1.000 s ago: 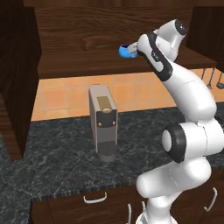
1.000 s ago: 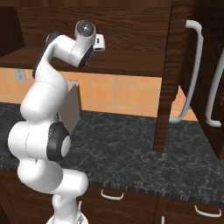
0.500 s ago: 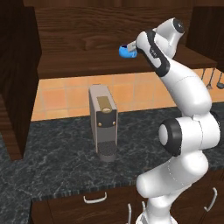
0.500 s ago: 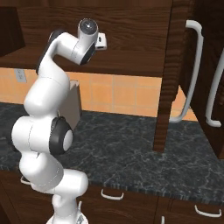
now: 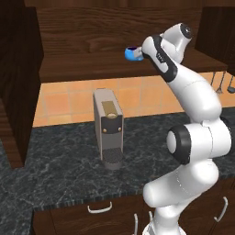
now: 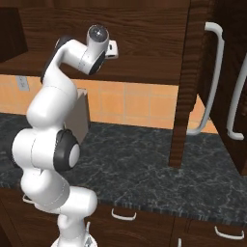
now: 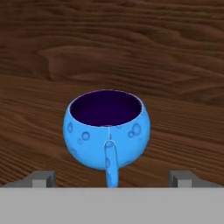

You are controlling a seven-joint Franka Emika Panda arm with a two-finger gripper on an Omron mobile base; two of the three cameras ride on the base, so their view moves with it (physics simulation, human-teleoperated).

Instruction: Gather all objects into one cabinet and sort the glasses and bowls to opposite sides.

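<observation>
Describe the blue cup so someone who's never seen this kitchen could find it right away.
Find the dark wood cabinet above the coffee machine. On its open shelf, ahead of the arm's hand, stands the blue cup: squat, bright blue, bubble-spotted, with a handle.

- A dark speckled stone counter (image 5: 59, 160) is seen along the wall, carried on base units with curved pale drawer pulls (image 5: 99, 209).
- The wall behind is faced with orange-tan tiles (image 5: 137, 96); a small wall socket (image 6: 21, 83) is set into them in the right base view.
- A grey coffee machine (image 5: 109, 128) is stood upright on the counter (its spout side turned toward the camera).
- A tall dark wood unit (image 6: 190, 82) with long pale bar handles (image 6: 212, 82) is placed at the right.
- Even, shadowless light is cast throughout.
</observation>
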